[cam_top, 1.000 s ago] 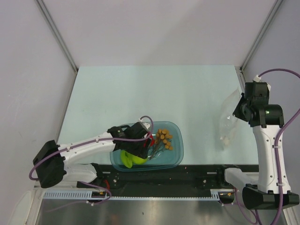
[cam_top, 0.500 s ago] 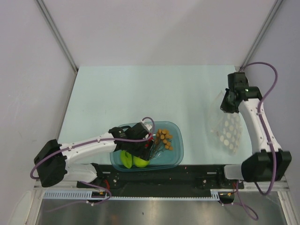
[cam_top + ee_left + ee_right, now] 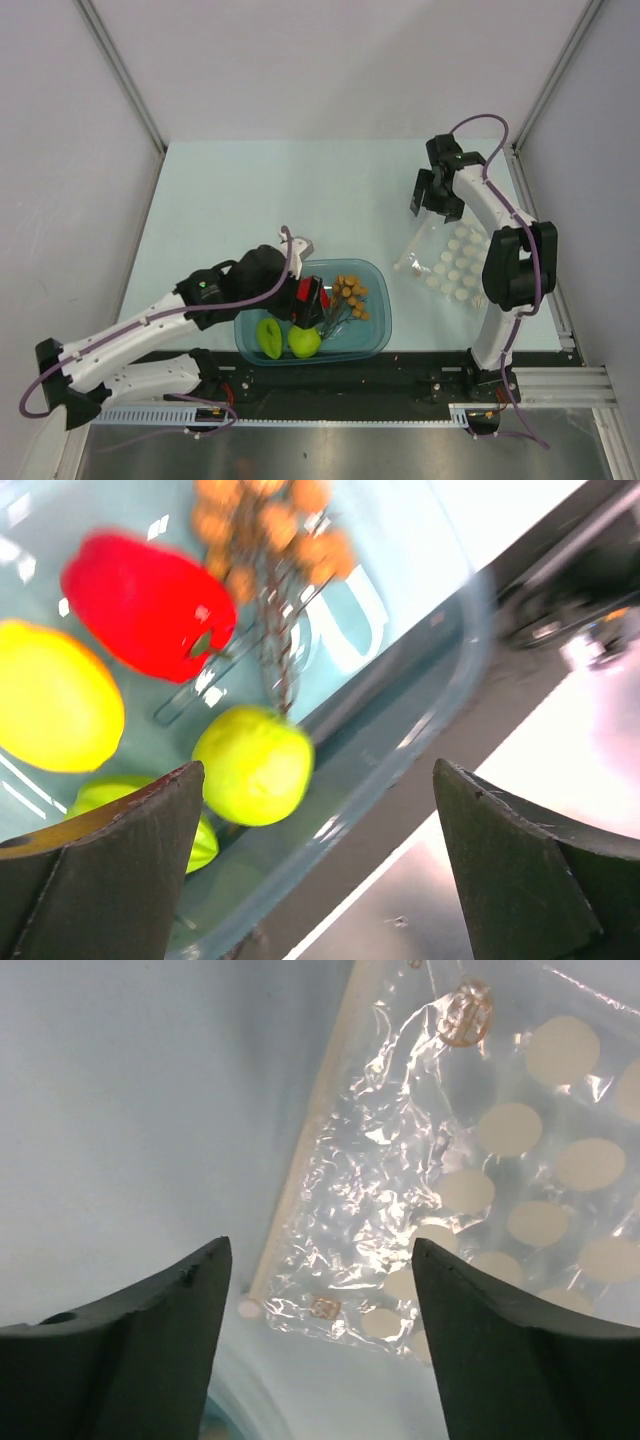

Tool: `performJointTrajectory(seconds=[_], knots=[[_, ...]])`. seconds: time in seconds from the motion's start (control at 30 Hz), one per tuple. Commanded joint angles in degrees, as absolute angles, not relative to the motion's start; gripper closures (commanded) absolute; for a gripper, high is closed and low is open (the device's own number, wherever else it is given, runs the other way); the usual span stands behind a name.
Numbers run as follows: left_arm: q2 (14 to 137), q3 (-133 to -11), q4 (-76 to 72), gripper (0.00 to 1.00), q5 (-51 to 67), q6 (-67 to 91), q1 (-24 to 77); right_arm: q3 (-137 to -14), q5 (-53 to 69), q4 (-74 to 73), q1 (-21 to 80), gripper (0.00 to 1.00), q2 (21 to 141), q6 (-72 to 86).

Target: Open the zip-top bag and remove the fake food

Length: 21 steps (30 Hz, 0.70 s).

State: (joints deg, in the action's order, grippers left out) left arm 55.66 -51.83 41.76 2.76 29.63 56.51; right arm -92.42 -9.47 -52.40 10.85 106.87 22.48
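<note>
The zip-top bag (image 3: 445,265) lies flat on the table at the right, clear and crinkly with white dots (image 3: 450,1150). My right gripper (image 3: 432,203) hovers open just behind its far end, and in the right wrist view the gripper (image 3: 320,1245) holds nothing. The fake food sits in the teal tub (image 3: 383,322): a red piece (image 3: 310,297), three yellow and green fruits (image 3: 268,338) and a bunch of orange-brown balls (image 3: 350,292). My left gripper (image 3: 300,302) stands open over the tub's left half. In the left wrist view it (image 3: 315,770) is empty above a green fruit (image 3: 255,765) and the red piece (image 3: 150,605).
A black rail (image 3: 350,372) runs along the table's near edge, right in front of the tub, with a metal surface (image 3: 350,450) beyond it. Grey walls enclose the table on the left, back and right.
My right gripper opened and let go of the bag, which dropped flat onto the table; that arm swung back and left. My left gripper opened wider and drew back over the tub.
</note>
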Motion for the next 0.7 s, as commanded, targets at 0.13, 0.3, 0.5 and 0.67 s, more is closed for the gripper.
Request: performJointTrajectory(seconds=[0.13,0.3,0.5,0.67], knots=[[49.9,-57.4,38.0,0.00,0.3,34.6,56.8,-94.4,-12.9,-58.6,19.1,0.08,96.3,22.8],[46.1,-52.9,27.8,0.00,-4.6,45.7,56.7,-78.2,-4.5,-54.8,28.7,0.00,75.5,30.4],[30.4,-33.6,3.1,0.01,-10.2,61.2,56.9,-59.5,4.2,-53.1,32.6,0.00,47.9,42.7],[15.8,-19.4,-13.6,0.00,-17.2,71.6,57.0,-51.8,8.8,-51.4,32.5,0.00,19.2,48.2]])
